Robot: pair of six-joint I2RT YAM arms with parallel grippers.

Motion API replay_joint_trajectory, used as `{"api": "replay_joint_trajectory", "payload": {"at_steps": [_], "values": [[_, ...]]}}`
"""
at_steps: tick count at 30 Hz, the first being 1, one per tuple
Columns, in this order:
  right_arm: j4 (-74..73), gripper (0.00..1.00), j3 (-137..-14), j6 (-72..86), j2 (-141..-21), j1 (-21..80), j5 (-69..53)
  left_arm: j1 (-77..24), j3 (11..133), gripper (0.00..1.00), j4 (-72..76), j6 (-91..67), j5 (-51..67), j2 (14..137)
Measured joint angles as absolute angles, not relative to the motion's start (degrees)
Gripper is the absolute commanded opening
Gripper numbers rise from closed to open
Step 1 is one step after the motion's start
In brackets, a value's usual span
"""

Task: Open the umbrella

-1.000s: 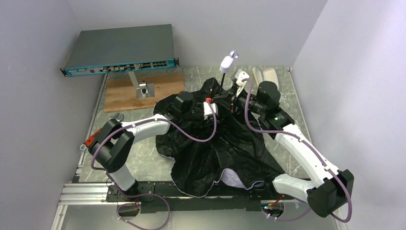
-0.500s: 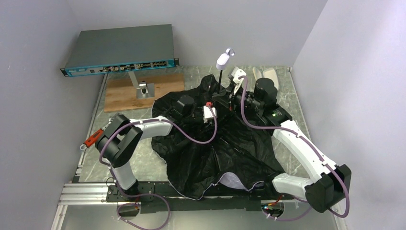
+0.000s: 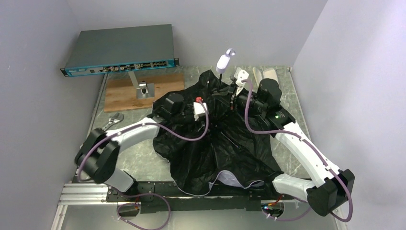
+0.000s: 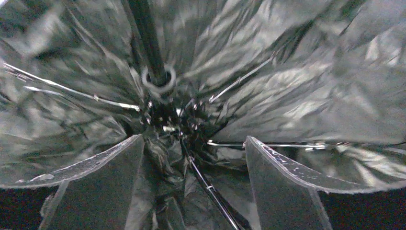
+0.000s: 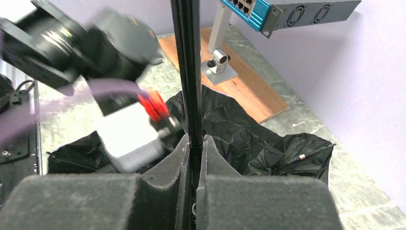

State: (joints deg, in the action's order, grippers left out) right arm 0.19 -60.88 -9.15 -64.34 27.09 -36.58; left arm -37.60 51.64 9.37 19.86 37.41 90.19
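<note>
Backward and to the left is where my left arm has gone over the last second, its elbow swinging out toward the near-left corner. My left gripper (image 4: 194,141) has let go as it went. Its two fingers (image 4: 103,184) now stand wide apart with nothing between them. Just ahead of their tips lies the black inside of the umbrella (image 3: 225,143), and its thin metal ribs (image 4: 72,91) fan out from a hub just beyond the gap. A pale ring (image 4: 158,79) circles the shaft a little farther out from that hub. One dark rib runs back toward me through the open space between the fingers, touching neither as far as I can tell.

My right gripper (image 5: 194,143) has kept its place and stays clenched on the shaft (image 5: 186,72). The thin black rod is pinched between my two foam pads (image 5: 163,165) and rises straight up from them. The overhead view shows the small white handle (image 3: 223,62) at the far end of that rod, above and beyond my right fingertips. It has tipped slightly leftward since the earlier frame.

The canopy (image 3: 191,158) is spread in crumpled black folds over the table (image 3: 143,158), below and to both sides of my grippers, and reaches the near edge. A bit of its pale outer side (image 3: 237,179) shows at the near hem.

Past my left fingers on the far left, right beside the fabric, sit a wooden board (image 3: 163,84) carrying a metal stand (image 3: 142,88) and a grey network switch (image 3: 119,48). A wrench (image 3: 112,120) lies on the table beside my left forearm.
</note>
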Motion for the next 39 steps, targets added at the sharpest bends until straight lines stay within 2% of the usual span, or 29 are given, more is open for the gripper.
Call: {"api": "replay_joint_trajectory", "payload": {"at_steps": [6,11,20,29,30,33,35,38,39], "values": [[2.35,0.0,-57.93,-10.85,-63.42,27.07,-37.65,-36.73,52.45,0.85,7.7,16.25,39.66,74.19],[2.96,0.0,-57.43,-10.94,-63.42,27.05,-39.57,-34.52,61.12,0.85,4.23,11.79,39.53,69.19],[5.91,0.0,-57.08,-9.8,-63.81,27.22,-42.44,-33.95,78.96,0.8,8.32,1.98,39.42,72.14],[8.03,0.0,-56.69,-6.96,-64.18,28.51,-42.39,-37.47,79.42,0.73,16.08,-5.41,39.68,76.79],[8.05,0.0,-56.69,-6.81,-64.2,28.69,-42.39,-38.11,79.4,0.7,16.73,-5.76,39.7,77.17],[8.12,0.0,-56.69,-6.63,-64.36,28.99,-42.44,-39.94,80.12,0.45,18.31,-7.16,39.62,78.7],[8.25,0.15,-56.6,-6.61,-64.51,29.1,-42.41,-40.82,82.0,0.32,18.63,-7.79,39.38,80.38],[9.82,0.24,-55.66,-6.44,-64.55,29.12,-42.13,-41.08,84.16,0.06,17.89,-8.49,39.05,81.93],[10.66,0.26,-55.05,-6.48,-64.55,29.12,-41.85,-41.06,84.88,0.0,17.72,-8.73,38.81,82.26]]}}
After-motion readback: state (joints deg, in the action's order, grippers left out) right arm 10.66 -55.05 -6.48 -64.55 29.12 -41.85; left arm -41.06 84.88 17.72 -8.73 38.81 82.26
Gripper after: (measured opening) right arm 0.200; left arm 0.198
